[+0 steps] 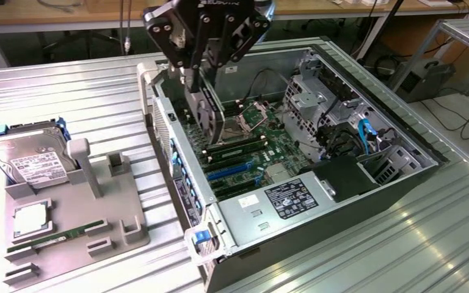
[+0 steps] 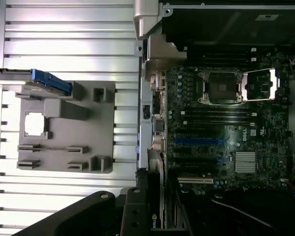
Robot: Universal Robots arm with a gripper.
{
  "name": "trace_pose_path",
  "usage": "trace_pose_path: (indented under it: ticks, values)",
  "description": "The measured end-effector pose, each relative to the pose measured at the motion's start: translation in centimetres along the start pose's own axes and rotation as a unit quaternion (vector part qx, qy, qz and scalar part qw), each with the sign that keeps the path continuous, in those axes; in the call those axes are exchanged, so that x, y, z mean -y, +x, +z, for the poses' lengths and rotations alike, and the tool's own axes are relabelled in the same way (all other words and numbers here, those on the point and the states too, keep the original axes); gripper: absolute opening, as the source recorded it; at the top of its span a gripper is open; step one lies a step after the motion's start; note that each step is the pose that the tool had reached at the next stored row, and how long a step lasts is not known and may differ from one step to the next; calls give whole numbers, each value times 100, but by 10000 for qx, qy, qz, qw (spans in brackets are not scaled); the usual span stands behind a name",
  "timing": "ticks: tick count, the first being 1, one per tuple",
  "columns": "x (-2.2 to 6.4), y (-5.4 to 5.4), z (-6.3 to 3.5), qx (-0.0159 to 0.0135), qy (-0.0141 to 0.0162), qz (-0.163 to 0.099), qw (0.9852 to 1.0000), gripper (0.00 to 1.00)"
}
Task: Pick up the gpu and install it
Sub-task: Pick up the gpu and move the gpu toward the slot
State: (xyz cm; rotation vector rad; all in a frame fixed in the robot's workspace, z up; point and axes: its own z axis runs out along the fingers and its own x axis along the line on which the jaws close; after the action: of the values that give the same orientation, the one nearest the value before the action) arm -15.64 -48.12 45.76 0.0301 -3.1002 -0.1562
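Table (image 1: 80,97) — ribbed shiny metal; tray (image 1: 88,213) — matt grey plastic; gpu (image 1: 205,113) matt black.

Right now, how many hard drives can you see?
1: a silver boxy hard drive with white label, propped on the grey holder. Others may hide inside the black computer case.

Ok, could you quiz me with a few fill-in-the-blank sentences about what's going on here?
1. The gripper holds the ____.
2. That card hangs over the open computer ____, above the motherboard.
3. The hard drive stands on the grey tray on the exterior view's ____.
Missing words: gpu; case; left.
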Motion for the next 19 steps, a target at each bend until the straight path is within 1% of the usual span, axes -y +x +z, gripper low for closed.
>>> trace_pose_path:
  ticks: [4, 5, 8, 14, 19]
  values:
    - [5, -189, 6, -27, -1, 2, 10000, 26]
    - [8, -267, 18, -40, 0, 3, 10000, 26]
    - [16, -423, 65, -59, -1, 5, 10000, 26]
    - [16, -696, 162, -67, 19, 8, 10000, 26]
    - [-13, -932, 250, -67, 35, 8, 10000, 26]
